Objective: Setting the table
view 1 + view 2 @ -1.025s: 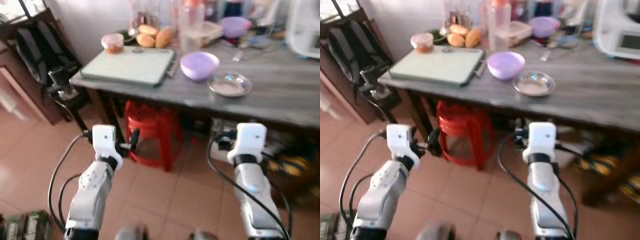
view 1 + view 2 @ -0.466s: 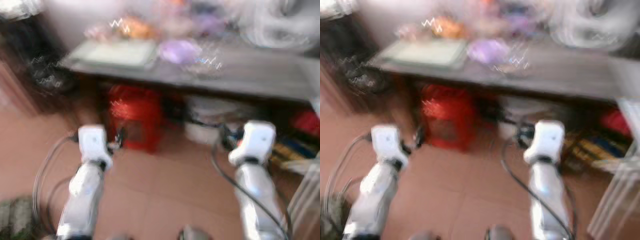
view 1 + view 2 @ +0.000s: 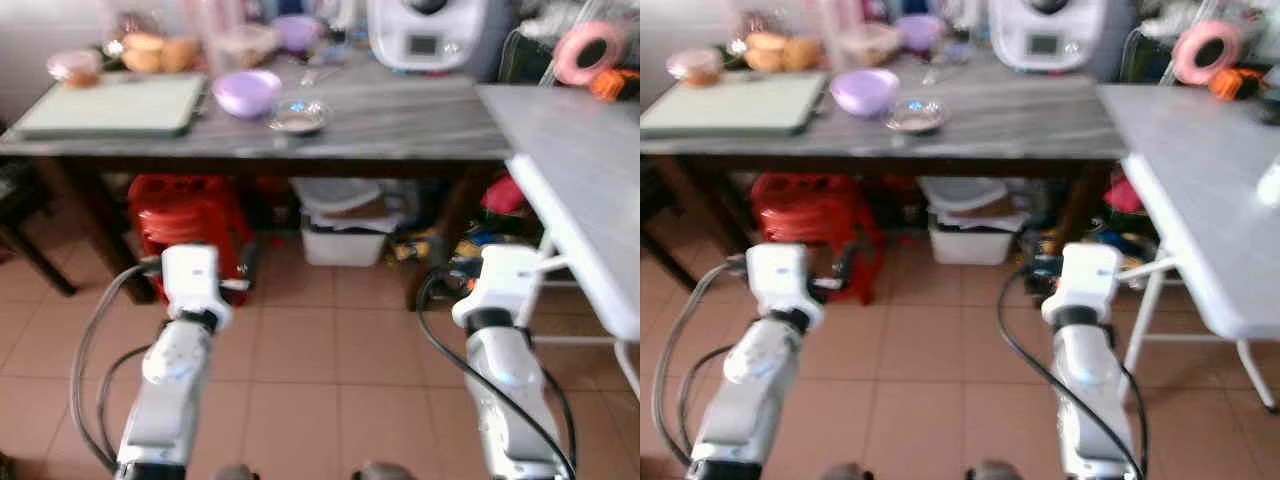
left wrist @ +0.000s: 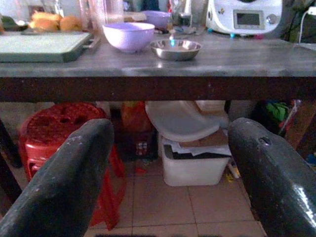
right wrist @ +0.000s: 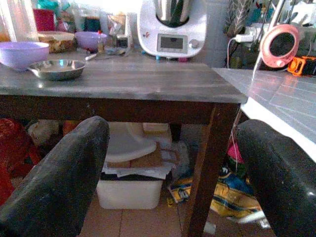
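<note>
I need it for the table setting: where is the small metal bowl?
The small metal bowl sits on the dark wooden table, ahead to the robot's left, just right of the purple bowl.

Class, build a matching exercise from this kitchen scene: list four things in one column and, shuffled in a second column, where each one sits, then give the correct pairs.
Things:
1. purple bowl
2. red stool
3. white appliance
4. cutting board

Places:
A. on the floor under the table
B. at the back of the table, near the white folding table
C. right beside the metal dish
D. on the table's left part, in front of the bread rolls

Pairs: 1-C, 2-A, 3-B, 4-D
</note>
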Motion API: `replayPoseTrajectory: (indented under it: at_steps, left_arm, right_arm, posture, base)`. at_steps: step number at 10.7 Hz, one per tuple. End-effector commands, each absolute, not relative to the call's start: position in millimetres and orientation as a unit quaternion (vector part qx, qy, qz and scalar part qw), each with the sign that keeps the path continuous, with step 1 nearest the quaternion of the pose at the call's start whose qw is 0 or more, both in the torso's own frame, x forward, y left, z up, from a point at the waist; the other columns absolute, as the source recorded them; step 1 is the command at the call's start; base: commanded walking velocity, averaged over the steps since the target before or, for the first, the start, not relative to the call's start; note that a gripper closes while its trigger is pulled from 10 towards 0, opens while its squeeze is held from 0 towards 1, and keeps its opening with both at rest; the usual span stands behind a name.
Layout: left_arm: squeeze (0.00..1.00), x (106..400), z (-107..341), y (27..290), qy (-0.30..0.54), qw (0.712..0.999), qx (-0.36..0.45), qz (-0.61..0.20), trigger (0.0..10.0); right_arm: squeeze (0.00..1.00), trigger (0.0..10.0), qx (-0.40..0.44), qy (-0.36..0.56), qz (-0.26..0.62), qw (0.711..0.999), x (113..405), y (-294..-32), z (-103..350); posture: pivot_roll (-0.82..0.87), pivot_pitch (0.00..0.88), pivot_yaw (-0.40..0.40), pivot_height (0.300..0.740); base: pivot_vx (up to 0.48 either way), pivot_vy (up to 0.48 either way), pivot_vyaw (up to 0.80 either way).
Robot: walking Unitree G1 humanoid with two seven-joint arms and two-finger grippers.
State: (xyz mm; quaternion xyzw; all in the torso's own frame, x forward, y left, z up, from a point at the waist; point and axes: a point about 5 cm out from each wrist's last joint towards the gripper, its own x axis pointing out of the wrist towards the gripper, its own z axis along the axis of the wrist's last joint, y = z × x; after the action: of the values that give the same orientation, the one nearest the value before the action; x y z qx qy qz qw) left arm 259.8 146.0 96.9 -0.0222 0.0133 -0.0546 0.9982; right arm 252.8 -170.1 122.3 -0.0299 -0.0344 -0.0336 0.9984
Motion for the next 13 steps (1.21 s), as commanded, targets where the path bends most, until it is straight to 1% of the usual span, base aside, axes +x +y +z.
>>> replayPoseTrajectory:
  at_steps: [1, 13]
  left_arm:
    - [0.0, 259.6, 98.0, 140.3, 0.012, 0.998, -0.023, -0.064, 10.0]
    - [0.0, 261.1, 99.9, 140.6, 0.024, 0.996, -0.005, -0.083, 10.0]
  right_arm:
    - [0.0, 10.0, -0.035, -0.039, -0.037, 0.998, 254.2, -174.0, 125.7]
    - [0.0, 10.0, -0.033, -0.036, -0.013, 0.999, 252.4, -167.7, 126.5]
  posture:
    - [-0.03, 0.0, 0.023, 0.74]
    - [-0.03, 0.0, 0.032, 0.74]
  base:
    - [0.0, -0.48, 0.0]
    - [0.0, -0.48, 0.0]
